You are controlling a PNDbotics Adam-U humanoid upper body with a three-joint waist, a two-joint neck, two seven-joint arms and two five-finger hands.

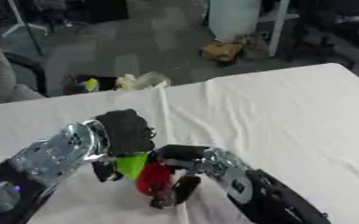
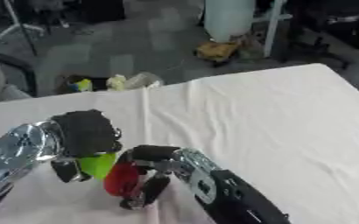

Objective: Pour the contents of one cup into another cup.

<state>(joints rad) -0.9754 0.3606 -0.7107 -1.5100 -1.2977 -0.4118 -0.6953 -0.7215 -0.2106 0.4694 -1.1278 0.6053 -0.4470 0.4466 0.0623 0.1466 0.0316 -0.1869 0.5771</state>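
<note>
- Your left hand (image 1: 125, 131) had its fingers curled round the green cup (image 1: 131, 165), over the white bench (image 1: 290, 113).
- Your right hand (image 1: 184, 162) clasped the red cup (image 1: 153, 178), touching the green one.
- Both cups were mostly hidden; their contents could not be seen.

A table covered with a white, creased cloth (image 1: 290, 113) fills the near and right part of the scene; a long fold runs from its far edge toward the near middle; its far edge slants upward to the right; the right half lies bare.
</note>
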